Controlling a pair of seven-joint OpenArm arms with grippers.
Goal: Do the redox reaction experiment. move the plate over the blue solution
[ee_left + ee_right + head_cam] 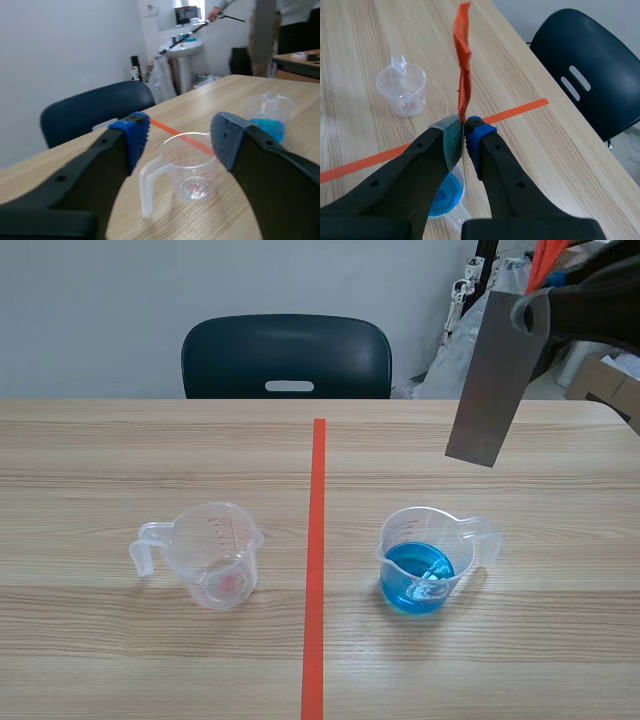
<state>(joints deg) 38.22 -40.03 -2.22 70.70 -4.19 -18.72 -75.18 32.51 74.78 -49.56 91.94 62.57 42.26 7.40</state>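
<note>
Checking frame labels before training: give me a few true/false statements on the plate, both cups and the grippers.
1. The right gripper is shut on the metal plate, held in the air. True.
2. The plate's lower end is dipped in the blue liquid. False: it hangs clear of the filled cup.
3. The left gripper is shut. False: open, with the other cup ahead of it.
4. The cups stand on opposite sides of the tape line. True.
5. Both cups hold blue liquid. False: only one does.

bright, even indoor light, soft faint shadow beside the blue-filled cup (420, 562) on the table (100, 660)
</note>
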